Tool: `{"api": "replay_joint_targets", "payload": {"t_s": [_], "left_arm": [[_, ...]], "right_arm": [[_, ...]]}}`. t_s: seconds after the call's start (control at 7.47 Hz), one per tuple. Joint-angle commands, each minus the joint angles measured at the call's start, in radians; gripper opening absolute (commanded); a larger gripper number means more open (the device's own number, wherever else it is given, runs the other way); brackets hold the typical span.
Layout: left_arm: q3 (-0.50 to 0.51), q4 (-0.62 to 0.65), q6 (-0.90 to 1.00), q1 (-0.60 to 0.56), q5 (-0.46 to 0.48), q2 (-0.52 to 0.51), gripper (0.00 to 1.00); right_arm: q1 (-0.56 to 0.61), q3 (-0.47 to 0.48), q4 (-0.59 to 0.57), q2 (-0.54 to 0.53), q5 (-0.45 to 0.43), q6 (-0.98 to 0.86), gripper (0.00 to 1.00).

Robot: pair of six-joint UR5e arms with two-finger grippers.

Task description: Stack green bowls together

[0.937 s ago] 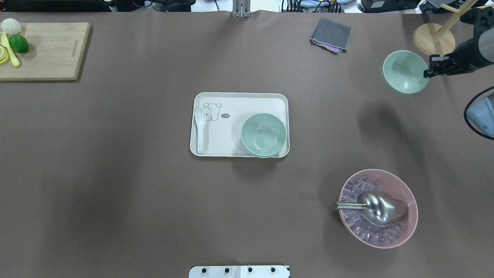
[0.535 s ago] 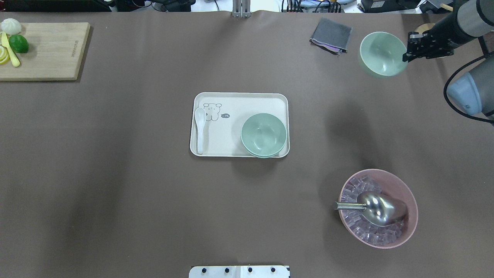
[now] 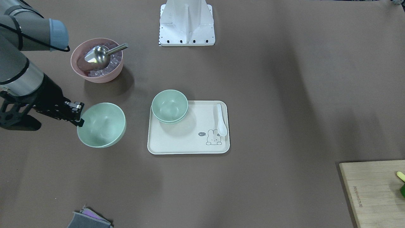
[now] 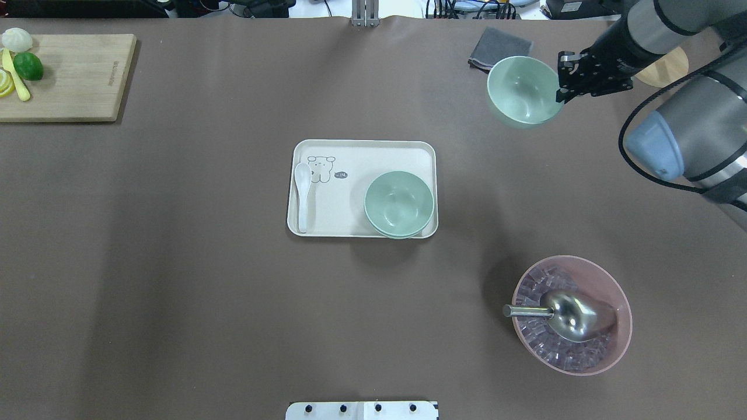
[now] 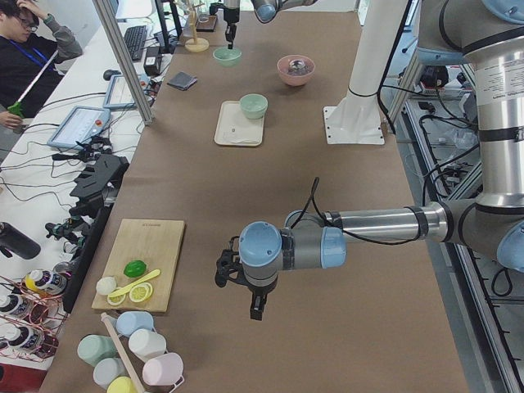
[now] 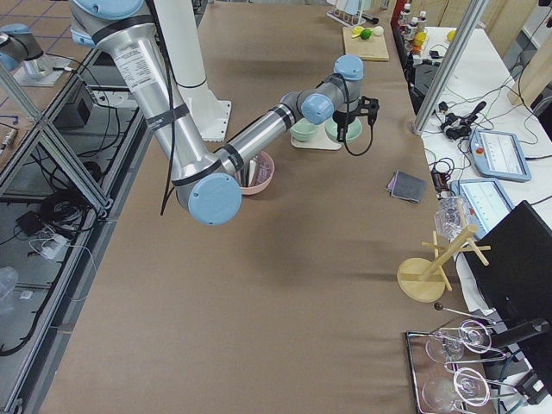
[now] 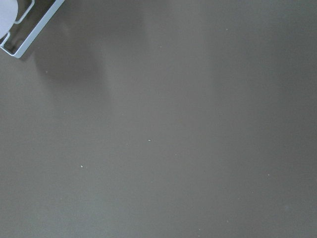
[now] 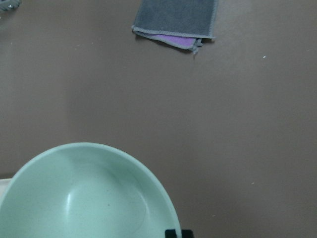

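Three green bowls point(image 4: 523, 90) — one each of tray point(image 4: 350, 195), spoon point(image 4: 302, 192), pink bowl point(image 3: 98, 78), scoop point(image 4: 578, 315), cloth point(image 4: 497, 44), board point(image 4: 76, 76).

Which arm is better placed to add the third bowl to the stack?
Right: the right gripper holds the third bowl by its rim. The left gripper hangs far from the stack on the tray.

Between the held green bowl point(image 4: 523, 91), pinched at its rim by the right pincer point(image 4: 561, 93), and the stacked green bowls point(image 4: 399, 204) on the tray point(image 4: 362, 147), the worktop point(image 4: 478, 169) lies bare. The grey cloth point(image 4: 501, 45) lies near the held bowl on its far side; the pink bowl point(image 4: 623, 318) with its scoop point(image 4: 575, 315) stands well apart, nearer the robot. The white spoon point(image 4: 302, 195) lies at the tray's other end, well clear of the stack.
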Motion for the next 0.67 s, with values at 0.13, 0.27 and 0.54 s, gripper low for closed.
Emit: {"api": "replay_joint_targets", "payload": {"t_s": [0.13, 0.27, 0.54], "left_arm": [[-0.003, 0.0, 0.001, -0.008, 0.0, 0.02, 0.98], [-0.003, 0.0, 0.001, -0.01, 0.0, 0.024, 0.98], [-0.002, -0.003, 0.001, -0.013, 0.0, 0.044, 0.98]], "right_arm": [[-0.182, -0.003, -0.113, 0.14, -0.158, 0.171, 0.0], [-0.223, 0.0, -0.113, 0.16, -0.166, 0.194, 0.0], [-0.311, 0.004, -0.113, 0.182, -0.233, 0.252, 0.0]]}}
